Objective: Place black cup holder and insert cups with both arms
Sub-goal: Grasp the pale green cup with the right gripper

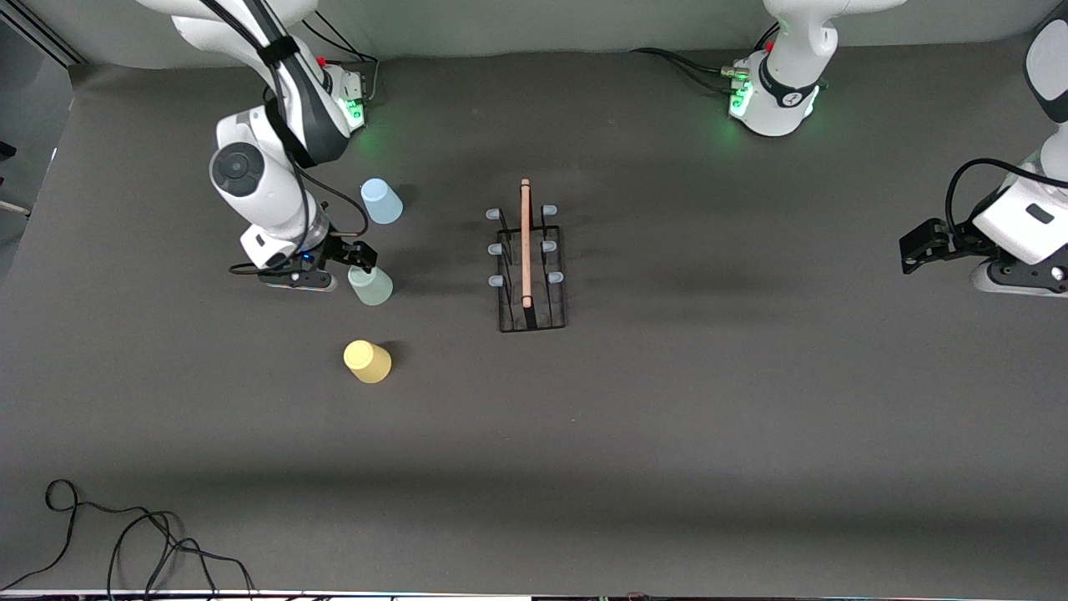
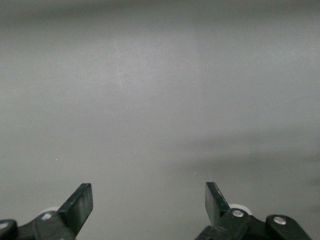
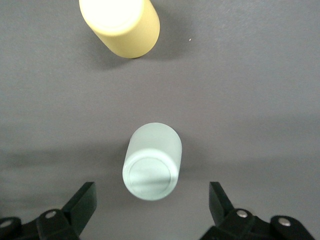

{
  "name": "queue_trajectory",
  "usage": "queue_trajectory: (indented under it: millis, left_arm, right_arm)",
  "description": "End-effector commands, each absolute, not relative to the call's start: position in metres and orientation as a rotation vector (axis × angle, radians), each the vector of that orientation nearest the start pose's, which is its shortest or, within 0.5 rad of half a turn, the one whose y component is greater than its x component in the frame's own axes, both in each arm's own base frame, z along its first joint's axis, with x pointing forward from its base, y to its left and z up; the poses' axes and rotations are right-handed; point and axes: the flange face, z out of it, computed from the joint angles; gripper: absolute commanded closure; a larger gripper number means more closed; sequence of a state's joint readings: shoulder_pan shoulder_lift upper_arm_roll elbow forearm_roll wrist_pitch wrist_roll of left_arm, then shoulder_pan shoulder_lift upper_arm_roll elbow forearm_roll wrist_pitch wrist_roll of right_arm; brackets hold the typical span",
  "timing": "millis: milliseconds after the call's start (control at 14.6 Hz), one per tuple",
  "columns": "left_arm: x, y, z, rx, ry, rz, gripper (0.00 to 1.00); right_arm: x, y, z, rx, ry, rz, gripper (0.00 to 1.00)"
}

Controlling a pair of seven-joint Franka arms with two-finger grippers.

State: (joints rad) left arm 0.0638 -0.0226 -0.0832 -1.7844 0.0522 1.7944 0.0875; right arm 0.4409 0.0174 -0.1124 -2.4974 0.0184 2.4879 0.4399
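While the black wire cup holder (image 1: 529,269) with its light wooden rod handle and pale blue-tipped pegs stands mid-table in the front view, all three small tapered plastic tumblers sit upside down toward the right arm's end of the table from it. The pale blue cup (image 1: 381,201) is farthest from the front camera, the pale green cup (image 1: 370,285) sits level with the holder, and the yellow cup (image 1: 367,361) is nearest the camera. The right gripper (image 1: 356,255) hangs over the green cup, fingers spread and holding nothing. The left gripper (image 1: 916,249) waits well away from the holder, at the left arm's end of the table.

From the left wrist view, the left gripper (image 2: 149,206) shows two parted black fingers (nothing between them) above bare grey table (image 2: 160,100).

From the right wrist view, the right gripper (image 3: 152,206) stands released, its fingers apart on either side of the green cup (image 3: 151,162), not touching it; the yellow cup (image 3: 122,25) lies apart from it.
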Motion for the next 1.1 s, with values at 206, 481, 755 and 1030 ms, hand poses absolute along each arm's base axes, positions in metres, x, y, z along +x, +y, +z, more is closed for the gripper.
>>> queue_trajectory:
  millis: [206, 481, 755, 1030]
  left_arm:
    - [0.556, -0.010, 0.558, -3.093, 0.211, -0.031, 0.00]
    - [0.556, -0.010, 0.558, -3.092, 0.211, -0.035, 0.00]
    - [0.555, -0.009, 0.559, -3.091, 0.239, -0.032, 0.00]
    - [0.555, -0.007, 0.558, -3.112, 0.230, -0.022, 0.00]
  right_arm:
    - [0.441, 0.155, 0.228, -3.148, 0.171, 0.009, 0.00]
    - [0.440, 0.156, 0.219, -3.152, 0.168, 0.014, 0.05]
    - [0.440, 0.158, 0.226, -3.151, 0.159, 0.018, 0.68]
    - [0.440, 0.159, 0.271, -3.142, 0.153, 0.049, 0.84]
